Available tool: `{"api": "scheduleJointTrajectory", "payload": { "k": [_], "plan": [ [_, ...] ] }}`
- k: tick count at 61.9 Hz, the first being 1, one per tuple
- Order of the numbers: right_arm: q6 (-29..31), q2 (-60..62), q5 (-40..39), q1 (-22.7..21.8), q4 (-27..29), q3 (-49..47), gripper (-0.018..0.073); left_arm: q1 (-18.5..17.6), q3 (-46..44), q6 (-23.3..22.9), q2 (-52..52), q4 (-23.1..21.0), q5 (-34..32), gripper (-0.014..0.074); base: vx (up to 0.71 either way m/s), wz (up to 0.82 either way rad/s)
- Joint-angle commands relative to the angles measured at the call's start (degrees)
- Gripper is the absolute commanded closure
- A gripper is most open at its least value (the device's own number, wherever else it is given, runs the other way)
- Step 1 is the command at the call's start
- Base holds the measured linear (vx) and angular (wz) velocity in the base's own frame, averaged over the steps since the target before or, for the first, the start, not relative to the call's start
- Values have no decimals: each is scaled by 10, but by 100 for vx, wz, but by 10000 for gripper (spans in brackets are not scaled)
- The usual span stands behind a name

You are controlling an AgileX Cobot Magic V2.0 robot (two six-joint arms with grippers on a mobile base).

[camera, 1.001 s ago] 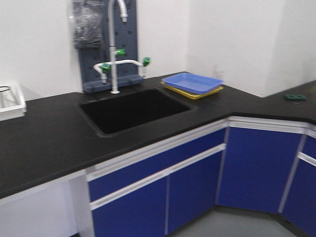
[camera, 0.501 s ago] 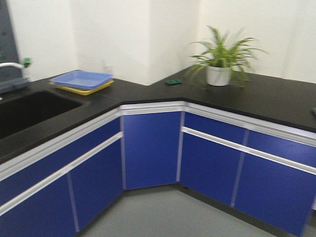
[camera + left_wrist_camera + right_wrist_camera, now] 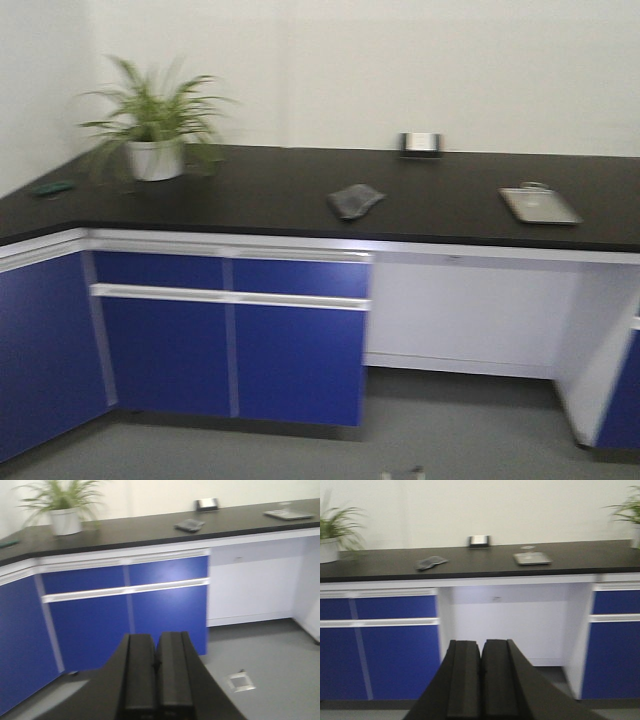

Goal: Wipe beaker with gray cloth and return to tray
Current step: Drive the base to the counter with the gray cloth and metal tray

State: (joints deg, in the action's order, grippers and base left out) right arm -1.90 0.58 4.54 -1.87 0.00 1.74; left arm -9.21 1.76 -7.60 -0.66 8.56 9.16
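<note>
The gray cloth [image 3: 355, 200] lies rumpled on the black counter [image 3: 260, 195], near its middle. The silver tray [image 3: 540, 205] lies flat on the counter to the right of the cloth. The clear beaker [image 3: 534, 187] shows only faintly at the tray's far edge. The cloth [image 3: 431, 562], tray [image 3: 532, 558] and beaker [image 3: 527, 549] also show in the right wrist view, and the cloth [image 3: 190, 525] and tray [image 3: 290, 514] in the left wrist view. My left gripper [image 3: 156, 642] and right gripper [image 3: 481, 647] are shut and empty, held low in front of the cabinets, far from the counter.
A potted plant [image 3: 150, 130] stands at the counter's left corner, with a small green item [image 3: 50, 186] beside it. A small black box [image 3: 421, 143] with a white face sits against the wall. Blue cabinets [image 3: 230, 340] are below, with an open knee space [image 3: 460, 310] under the tray. A floor drain [image 3: 241, 681] is nearby.
The view has swung to the right. The sink and the blue and yellow trays have left the view, the plant has shifted to the left, and the cloth and silver tray have come into view.
</note>
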Motion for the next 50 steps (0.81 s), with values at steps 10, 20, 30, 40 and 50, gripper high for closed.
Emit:
{"api": "scheduleJointTrajectory", "payload": {
  "k": [10, 20, 30, 40, 50],
  "plan": [
    [0, 0, -49, -3, 0, 8, 564, -3, -4, -3, -2, -1, -47, 602, 23, -75],
    [0, 0, -49, -3, 0, 8, 564, -3, -4, -3, -2, -1, -47, 602, 26, -58],
    [0, 0, -49, -3, 0, 8, 564, -3, -4, -3, -2, -1, -47, 602, 29, -40],
    [0, 0, -49, -3, 0, 8, 564, -3, -4, -3, -2, -1, -47, 602, 33, -21],
    [0, 0, -49, -3, 0, 8, 564, -3, -4, -3, -2, -1, -47, 602, 38, -6]
  ]
}}
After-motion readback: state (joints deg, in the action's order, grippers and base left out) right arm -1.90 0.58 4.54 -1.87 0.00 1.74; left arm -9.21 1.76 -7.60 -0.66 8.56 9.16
